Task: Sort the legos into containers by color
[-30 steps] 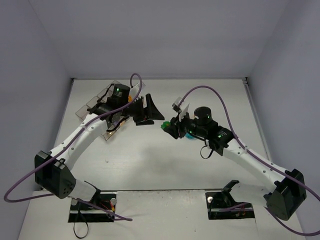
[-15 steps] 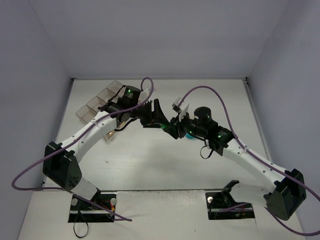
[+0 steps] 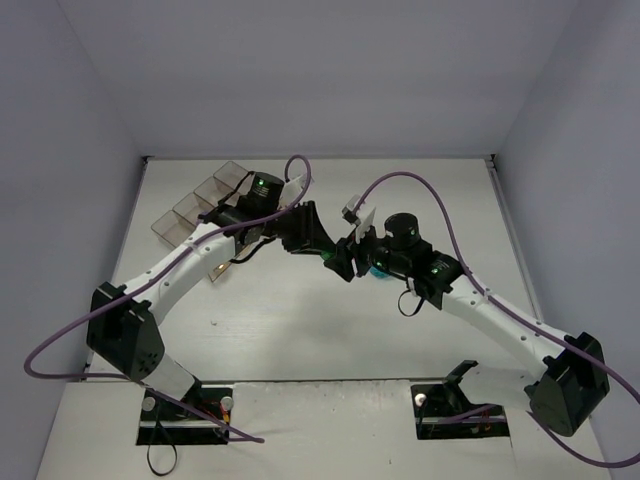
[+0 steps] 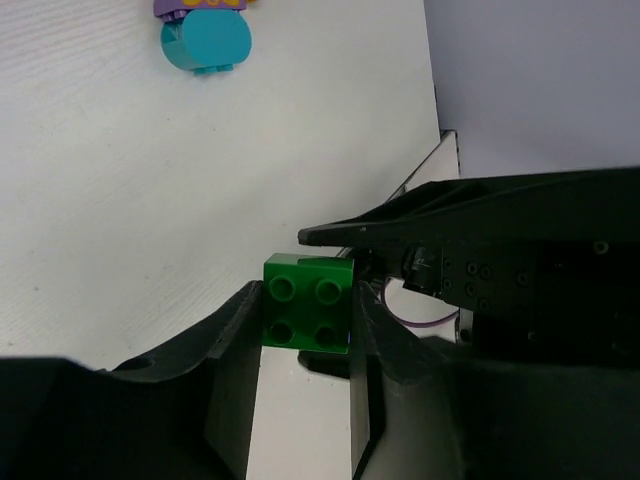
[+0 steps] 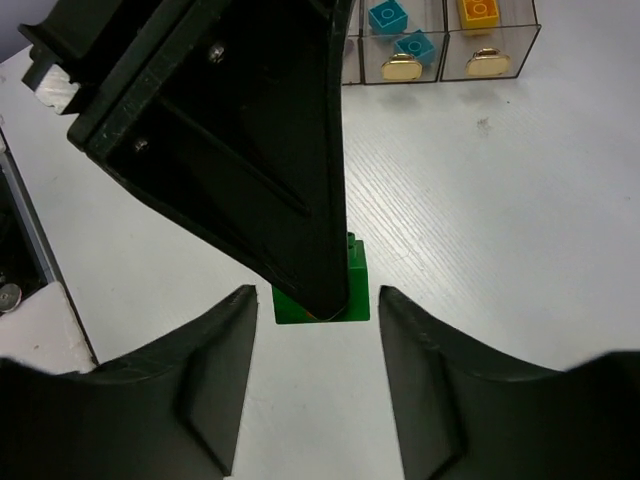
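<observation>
White table (image 3: pixel 300 330), boxed in by pale lilac walls.

From above: left gripper (image 3: pixel 322 248) and right gripper (image 3: pixel 346 262) nose to nose at mid-table, hiding whatever sits between them. Bins (image 3: pixel 185 210) well apart, at far left.

Left wrist: green brick (image 4: pixel 308 316) pinched between the left fingers, one on each flank, studs toward the lens. Probably gripped this way for the carry to a bin. Just beyond it, the right gripper's black body, the nearest obstacle. Farther off on the table, a cyan round piece (image 4: pixel 205 42) touching a purple piece (image 4: pixel 170 8), both not yet sorted.

Right wrist: same brick, held well above the table, between the right fingers but touching neither. Jaws spread a little wider than the brick, so no hold from this side. Left gripper's dark bulk planted on top, covering much of it. Beyond, bins again: cyan bricks (image 5: pixel 388 17) in one, an orange brick (image 5: pixel 478 10) in the next, no green seen. Likely needs the right gripper backed off before any carry.
</observation>
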Available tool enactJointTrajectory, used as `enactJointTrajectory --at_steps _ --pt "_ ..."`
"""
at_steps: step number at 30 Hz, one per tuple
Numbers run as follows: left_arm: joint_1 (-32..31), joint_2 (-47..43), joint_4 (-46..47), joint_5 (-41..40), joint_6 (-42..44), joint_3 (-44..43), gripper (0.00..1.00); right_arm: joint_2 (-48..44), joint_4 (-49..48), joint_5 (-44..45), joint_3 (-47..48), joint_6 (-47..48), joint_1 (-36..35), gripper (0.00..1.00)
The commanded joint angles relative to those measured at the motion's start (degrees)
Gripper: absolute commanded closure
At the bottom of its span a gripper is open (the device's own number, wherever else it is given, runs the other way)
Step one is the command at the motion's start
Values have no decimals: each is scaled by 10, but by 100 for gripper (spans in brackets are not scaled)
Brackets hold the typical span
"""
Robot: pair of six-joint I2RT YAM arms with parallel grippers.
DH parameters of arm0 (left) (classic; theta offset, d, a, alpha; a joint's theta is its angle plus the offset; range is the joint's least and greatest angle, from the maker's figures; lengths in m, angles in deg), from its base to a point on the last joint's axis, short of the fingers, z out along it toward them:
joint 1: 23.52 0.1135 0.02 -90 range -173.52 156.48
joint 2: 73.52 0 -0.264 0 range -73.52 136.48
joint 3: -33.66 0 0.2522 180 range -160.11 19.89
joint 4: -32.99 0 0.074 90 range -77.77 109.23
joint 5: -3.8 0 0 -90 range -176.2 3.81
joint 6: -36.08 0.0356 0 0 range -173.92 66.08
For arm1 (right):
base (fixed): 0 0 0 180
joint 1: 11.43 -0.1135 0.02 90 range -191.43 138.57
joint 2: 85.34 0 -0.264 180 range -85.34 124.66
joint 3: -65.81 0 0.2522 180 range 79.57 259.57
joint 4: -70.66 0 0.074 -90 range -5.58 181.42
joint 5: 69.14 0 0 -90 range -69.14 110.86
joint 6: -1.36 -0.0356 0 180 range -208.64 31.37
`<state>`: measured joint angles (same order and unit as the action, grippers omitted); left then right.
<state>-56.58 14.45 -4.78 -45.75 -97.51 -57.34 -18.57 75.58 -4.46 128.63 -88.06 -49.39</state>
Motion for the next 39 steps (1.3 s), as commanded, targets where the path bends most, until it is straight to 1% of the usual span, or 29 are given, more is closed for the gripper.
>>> enactJointTrajectory --at_steps 1,2,3,4,5,6,9,10,12,13,14,15,16,19,20,21,24,25,30,32,34,39 --pt "-1 -32 22 -21 18 -6 100 8 -42 3 22 -6 -5 50" --pt "4 -38 5 -28 33 -4 100 10 -41 6 21 -6 -5 41" --pt "9 -42 -8 -38 43 -1 100 9 -40 11 20 -6 -5 36" --pt "16 -46 -22 -60 54 1 100 9 -39 22 20 -6 -5 31" --pt "25 -57 -47 -70 61 9 100 6 -37 29 17 -6 -5 29" --pt "53 -63 -58 -80 77 15 100 5 -36 36 17 -6 -5 26" --pt "111 -96 -104 -131 105 39 100 -1 -29 62 10 -23 -5 24" --pt "150 -104 -131 -176 113 45 100 -2 -28 68 9 -28 -5 24" --pt "186 -123 -154 -222 134 51 99 -4 -22 87 3 -32 -5 24" --pt "216 -128 -167 -245 140 52 99 -6 -21 94 2 -37 -5 24" --pt "232 -132 -173 -278 152 52 97 -7 -18 108 1 -47 -5 25" --pt "247 -131 -178 -294 155 52 97 -8 -17 112 -2 -51 -5 25" --pt "274 -126 -184 -315 162 52 96 -11 -16 115 -4 -57 -4 25" --pt "304 -119 -171 -350 166 61 96 -21 -14 125 -9 -64 -5 25" --pt "317 -112 -163 -359 170 66 92 -23 -11 128 -11 -65 -4 25" --pt "324 -106 -157 -362 171 67 89 -27 -9 138 -12 -66 -5 25" --pt "328 -76 -130 -379 171 65 84 -44 2 154 -23 -67 -3 25" --pt "344 -60 -124 -382 171 63 82 -48 5 158 -26 -68 -2 25" --pt "350 -16 -104 -399 165 50 68 -66 29 197 -35 -76 1 25" --pt "353 1 -97 -399 163 46 65 -69 39 212 -41 -84 4 25" --pt "353 12 -85 -398 159 46 61 -73 47 215 -46 -88 7 25" --pt "353 27 -68 -397 151 42 53 -74 59 231 -50 -108 17 26"
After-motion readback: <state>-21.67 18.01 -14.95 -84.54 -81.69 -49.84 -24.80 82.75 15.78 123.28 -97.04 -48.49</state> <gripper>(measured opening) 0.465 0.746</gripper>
